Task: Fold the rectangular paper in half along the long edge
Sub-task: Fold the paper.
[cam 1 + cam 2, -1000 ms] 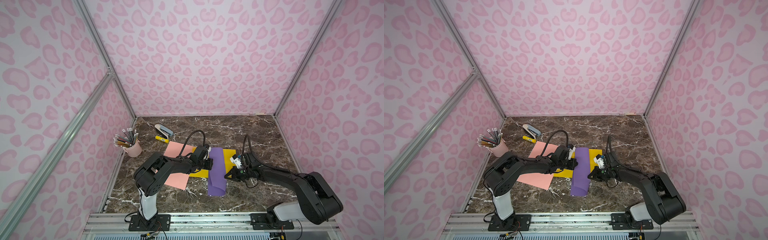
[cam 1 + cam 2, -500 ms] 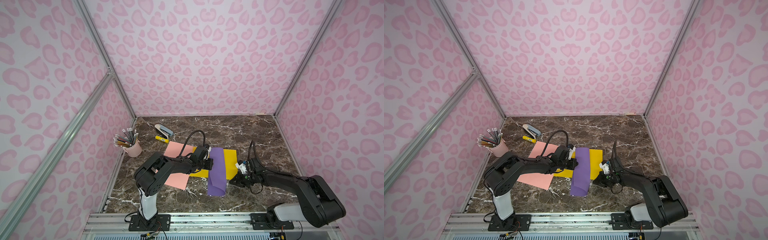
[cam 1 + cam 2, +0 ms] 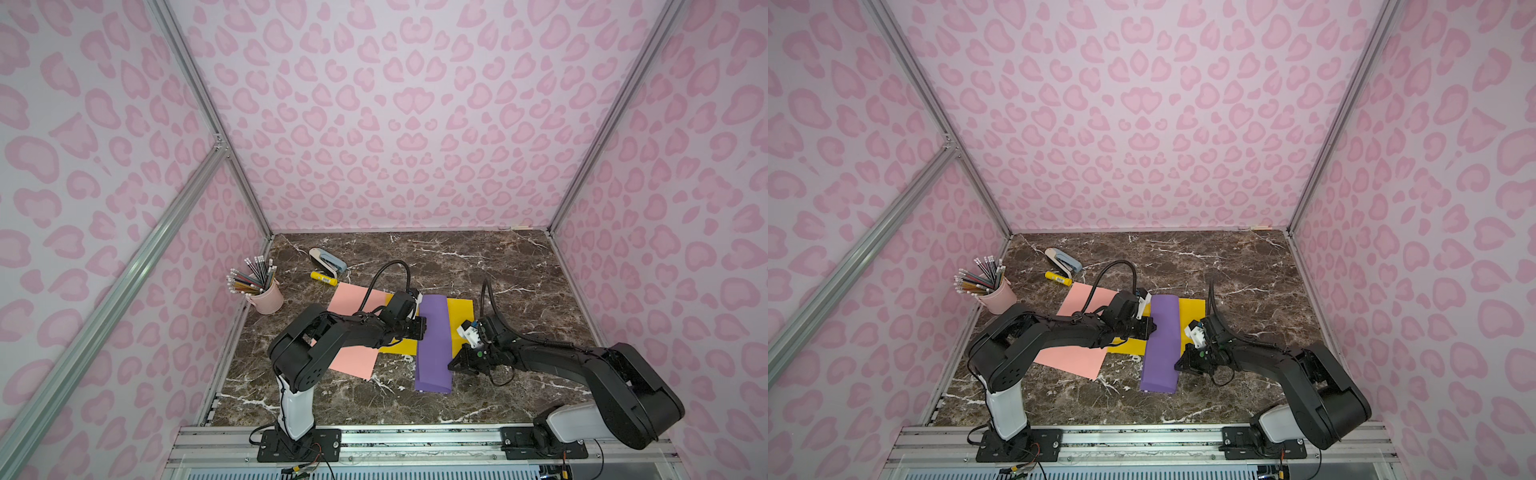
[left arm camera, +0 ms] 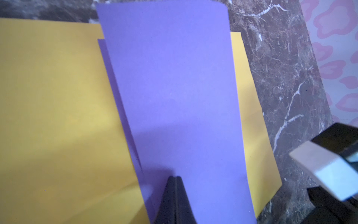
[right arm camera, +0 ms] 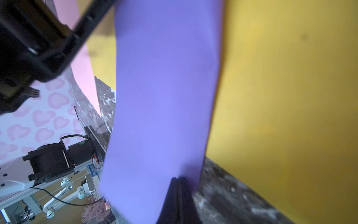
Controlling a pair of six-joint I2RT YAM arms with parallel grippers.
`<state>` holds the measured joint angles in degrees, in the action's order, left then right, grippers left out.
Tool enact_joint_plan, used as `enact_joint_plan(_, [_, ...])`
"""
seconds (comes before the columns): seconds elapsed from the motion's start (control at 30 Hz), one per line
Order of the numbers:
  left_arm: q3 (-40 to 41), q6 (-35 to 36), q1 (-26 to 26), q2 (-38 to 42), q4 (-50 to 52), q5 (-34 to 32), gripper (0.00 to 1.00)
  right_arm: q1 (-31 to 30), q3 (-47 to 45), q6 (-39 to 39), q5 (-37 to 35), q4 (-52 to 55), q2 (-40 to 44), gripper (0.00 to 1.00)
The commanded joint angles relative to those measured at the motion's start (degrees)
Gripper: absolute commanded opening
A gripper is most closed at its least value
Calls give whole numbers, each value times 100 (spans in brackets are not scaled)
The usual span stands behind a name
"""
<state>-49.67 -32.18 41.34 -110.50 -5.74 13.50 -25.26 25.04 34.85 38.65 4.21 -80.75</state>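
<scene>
Marble table [image 3: 457,257], pink-walled cell: purple paper [image 3: 434,340] folded double, lying across yellow sheet [image 3: 460,309].
Left gripper [image 3: 422,327] clenched, tips on paper's left long edge; right gripper [image 3: 452,366] clenched, tips at its right edge, nearer the robot's end.

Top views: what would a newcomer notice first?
The folded purple paper mid-table, lying across a yellow sheet with a pink sheet beside. Both arms meet at it: the shut left gripper and shut right gripper sit at its opposite long edges. Pink heart-print walls surround everything.
</scene>
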Motion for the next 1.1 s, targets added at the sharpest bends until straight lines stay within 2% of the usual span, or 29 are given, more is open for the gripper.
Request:
enact_joint_plan(0.0, [54, 8, 10, -106, 1021, -267, 4, 20, -269, -13, -214, 118, 204, 0])
enact_joint_plan(0.1, [76, 4, 5, -112, 1012, -294, 4, 219, -488, -104, -215, 329, 536, 0])
enact_joint_plan(0.2, [72, 19, 5, -133, 1010, -293, 4, 304, -318, -154, -159, 619, 839, 0])
enact_joint_plan(0.33, [83, 19, 5, -138, 1018, -292, 4, 96, 139, -36, -149, 740, 988, 0])
enact_joint_plan(0.47, [93, 0, 5, -130, 1004, -290, 4, -305, 282, 221, -172, 452, 713, 0])
enact_joint_plan(0.67, [63, -42, 23, -170, 970, -261, 4, -461, -362, 552, -252, 6, 643, 0])
enact_joint_plan(0.83, [45, -20, 41, -174, 985, -268, 4, -335, -772, 440, -380, 370, 1011, 0])
enact_joint_plan(1.07, [54, 2, 39, -164, 1013, -278, 4, -266, -370, 355, -293, 744, 1358, 0])
